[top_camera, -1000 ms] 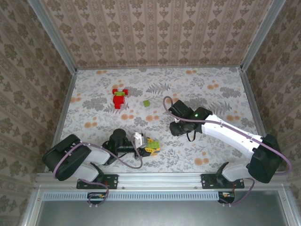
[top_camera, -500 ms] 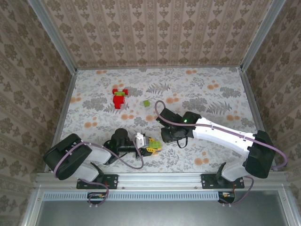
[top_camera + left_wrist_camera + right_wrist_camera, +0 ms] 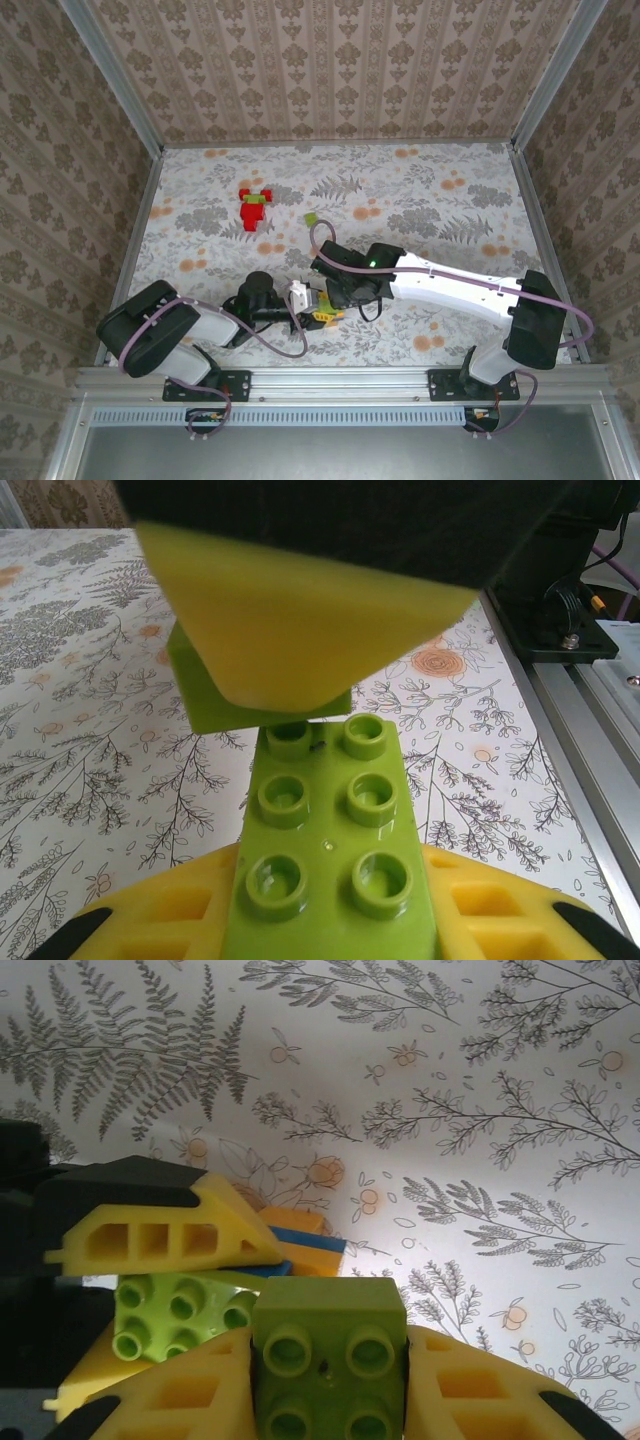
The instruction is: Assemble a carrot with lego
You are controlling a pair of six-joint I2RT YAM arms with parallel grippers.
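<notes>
Left hand [image 3: 335, 925] was clamped tight on the carrot [image 3: 323, 313], pads either side of its green oblong brick [image 3: 325, 820], studs facing its own camera. That reads as a fixture grip: stack held rigid, stud face presented to the other arm. It sat low over the near centre of the worktop [image 3: 450, 200]; couldn't tell if it rested on the surface.

Right hand [image 3: 330, 1400] was closed as well, on a green square brick [image 3: 328, 1340]. Its studs pointed back at the wrist, so the hollow underside led toward the carrot – the right way round for a press fit.

In the left wrist view the square brick hung at centre-left of frame, over the far studs of the oblong one and offset to the left. Touching or just short, couldn't tell. My read is not seated yet, and it needs a sideways nudge before the push.

In the right wrist view the carrot's blue and orange bricks [image 3: 305, 1243] showed at centre, just behind the left hand's yellow finger [image 3: 150, 1230].

Further out in the top view, a loose green brick [image 3: 312, 219] lay just above centre and a red-and-green cluster [image 3: 254, 208] at upper left, both well apart from the hands. Spare lego, clear of the join.
</notes>
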